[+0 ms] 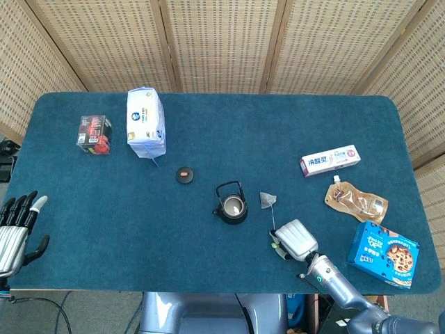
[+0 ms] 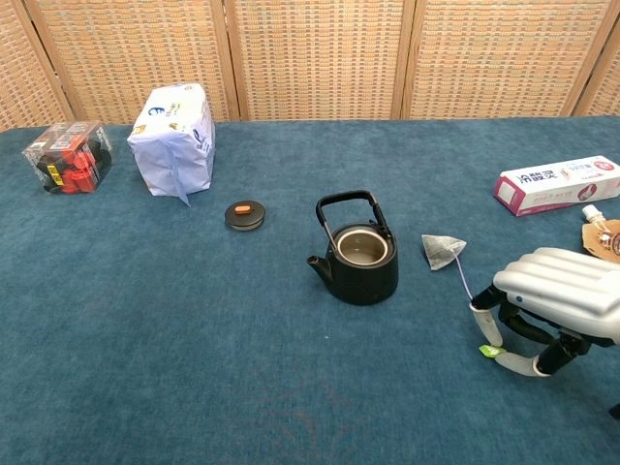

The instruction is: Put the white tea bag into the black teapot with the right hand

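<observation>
Blue felt covers the counter [image 1: 292,125], which stands before a woven cane screen [image 1: 222,42] with wooden posts. The black teapot [image 2: 358,254] sits open near the middle, its lid [image 2: 244,214] apart at its 10 o'clock. The white tea bag [image 2: 443,251] lies just beside the pot at 3 o'clock, its string running toward the right hand [image 2: 557,295]. That hand arches over the string's green tag [image 2: 490,351], fingers [image 2: 484,325] curled down around it; whether they pinch it I cannot tell. The left hand [image 1: 15,229] hangs off the counter's 8 o'clock corner, fingers apart and holding nothing.
</observation>
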`<state>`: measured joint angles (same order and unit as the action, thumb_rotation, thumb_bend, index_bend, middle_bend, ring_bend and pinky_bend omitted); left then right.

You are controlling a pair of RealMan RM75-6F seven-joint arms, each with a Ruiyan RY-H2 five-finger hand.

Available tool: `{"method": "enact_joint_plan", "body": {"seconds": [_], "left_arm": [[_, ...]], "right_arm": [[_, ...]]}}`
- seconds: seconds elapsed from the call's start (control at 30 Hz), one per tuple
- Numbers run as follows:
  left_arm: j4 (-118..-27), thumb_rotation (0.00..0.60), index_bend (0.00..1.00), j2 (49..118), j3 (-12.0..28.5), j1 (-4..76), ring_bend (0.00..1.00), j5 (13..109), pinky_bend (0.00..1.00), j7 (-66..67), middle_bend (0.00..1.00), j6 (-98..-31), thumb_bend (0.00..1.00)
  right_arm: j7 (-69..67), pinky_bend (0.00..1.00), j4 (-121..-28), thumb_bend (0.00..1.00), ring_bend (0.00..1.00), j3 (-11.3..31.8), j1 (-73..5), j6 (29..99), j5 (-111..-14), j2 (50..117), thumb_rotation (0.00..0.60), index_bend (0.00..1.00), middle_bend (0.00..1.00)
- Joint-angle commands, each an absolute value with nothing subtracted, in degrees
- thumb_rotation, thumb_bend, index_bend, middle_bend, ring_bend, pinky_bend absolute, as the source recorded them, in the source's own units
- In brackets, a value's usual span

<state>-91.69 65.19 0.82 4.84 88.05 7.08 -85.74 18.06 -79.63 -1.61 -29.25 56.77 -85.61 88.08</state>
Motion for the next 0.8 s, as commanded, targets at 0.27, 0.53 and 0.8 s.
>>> {"method": "enact_joint_plan", "body": {"seconds": [0.27,0.53,0.8], "left_arm": [[-91.5,0.600,0.00,65.2,0.8,4.8,0.00,88.0,0.00,6.9,0.00,-85.7,0.41],[-91.3,0.600,0.00,65.2,0.7,4.7,0.00,87.9,0.00,6.7,0.00,-85.7,0.41],[-91.2,0.600,0.00,65.1,0.7,4.6,0.00,87.8,0.00,6.5,0.00,-85.6,0.41]], "right_arm": [[17.9,0.97,-79.5,0.57,0.90,-1.2,-29.6,56.6,-85.2,88.5,0.515,0.60,0.90],[17.9,0.98,-79.3,0.61,0.90,-1.1,-29.8,56.5,-85.1,88.9,0.515,0.60,0.90],[17.6,0.98,-79.1,0.65,0.90,-0.8,-29.9,56.7,-84.7,89.1,0.519,0.61,0.90]]}}
